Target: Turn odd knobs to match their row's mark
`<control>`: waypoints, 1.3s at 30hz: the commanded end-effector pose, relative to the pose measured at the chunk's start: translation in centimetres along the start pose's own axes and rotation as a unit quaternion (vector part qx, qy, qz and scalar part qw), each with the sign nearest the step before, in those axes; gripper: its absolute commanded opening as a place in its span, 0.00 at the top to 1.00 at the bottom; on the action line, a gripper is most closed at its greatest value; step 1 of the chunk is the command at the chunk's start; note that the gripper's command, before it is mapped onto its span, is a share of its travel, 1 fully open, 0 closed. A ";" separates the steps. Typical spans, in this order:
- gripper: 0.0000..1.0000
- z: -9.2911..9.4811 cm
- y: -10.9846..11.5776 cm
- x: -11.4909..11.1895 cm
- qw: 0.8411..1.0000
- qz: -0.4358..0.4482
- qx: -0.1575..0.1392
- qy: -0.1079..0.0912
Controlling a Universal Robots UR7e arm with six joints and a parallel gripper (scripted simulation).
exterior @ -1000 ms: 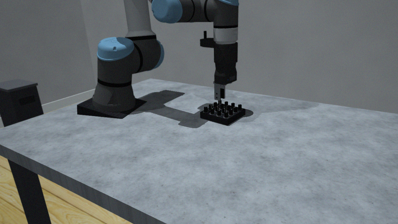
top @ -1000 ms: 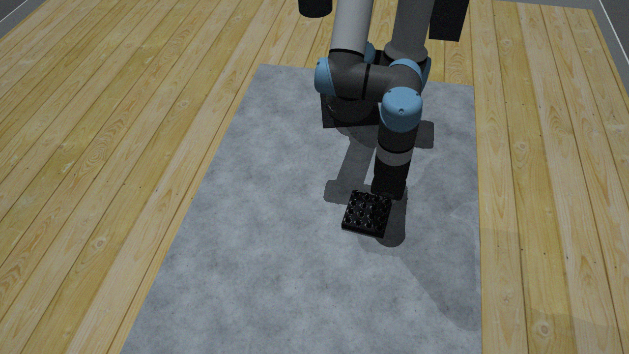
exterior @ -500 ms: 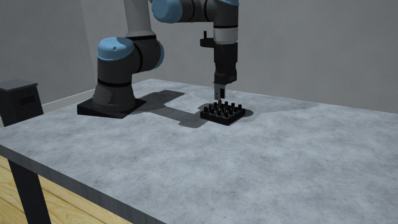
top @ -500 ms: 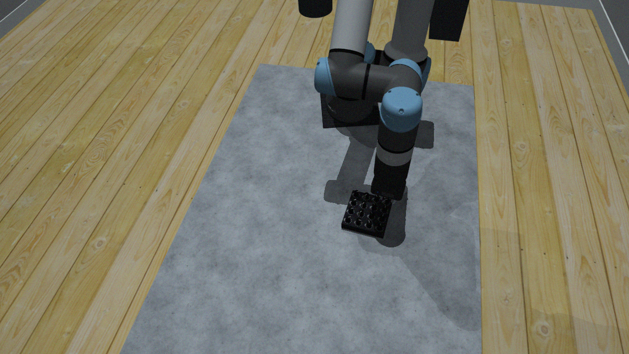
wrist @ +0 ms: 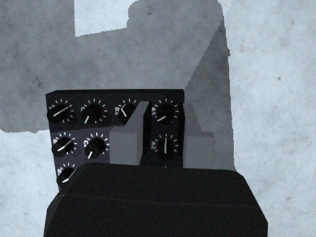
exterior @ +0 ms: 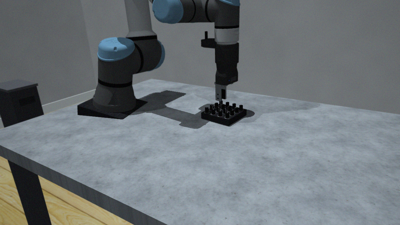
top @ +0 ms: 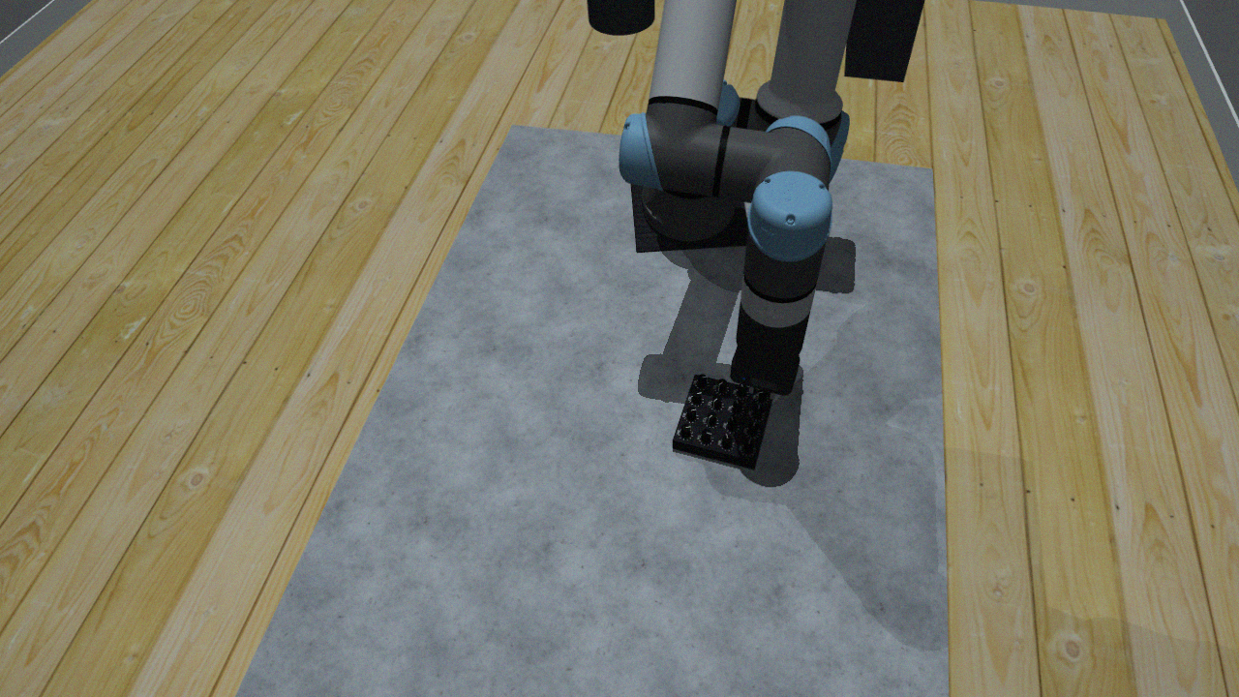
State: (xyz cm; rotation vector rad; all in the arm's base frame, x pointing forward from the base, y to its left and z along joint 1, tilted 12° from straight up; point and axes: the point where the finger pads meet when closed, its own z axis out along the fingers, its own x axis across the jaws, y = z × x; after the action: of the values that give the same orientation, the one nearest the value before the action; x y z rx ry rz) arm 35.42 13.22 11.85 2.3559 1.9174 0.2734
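One knob box [top: 714,454] [exterior: 214,120] [wrist: 79,129] stands on the one table [top: 520,563] [exterior: 195,167], nearer the right edge than the left edge in the top view. It carries sixteen knobs in four rows of four; eight show in the wrist view, including A1 [wrist: 165,113] and A2 [wrist: 165,148]. The single gripper [top: 767,368] [exterior: 220,101] [wrist: 164,118] is over the box, its two fingers spread partway. One robot base plate [top: 645,238] [exterior: 83,109] sits by the table's far edge in the top view.
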 end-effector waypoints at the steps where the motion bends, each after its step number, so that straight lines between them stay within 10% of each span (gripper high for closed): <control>1: 0.54 0.1 0.0 0.0 1.000 0.000 0.000 0.000; 39: 0.54 1.3 0.0 0.0 1.000 0.000 0.000 0.000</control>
State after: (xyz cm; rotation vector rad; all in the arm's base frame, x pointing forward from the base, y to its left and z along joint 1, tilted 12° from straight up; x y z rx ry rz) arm 35.67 13.28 10.55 2.3561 1.9175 0.2731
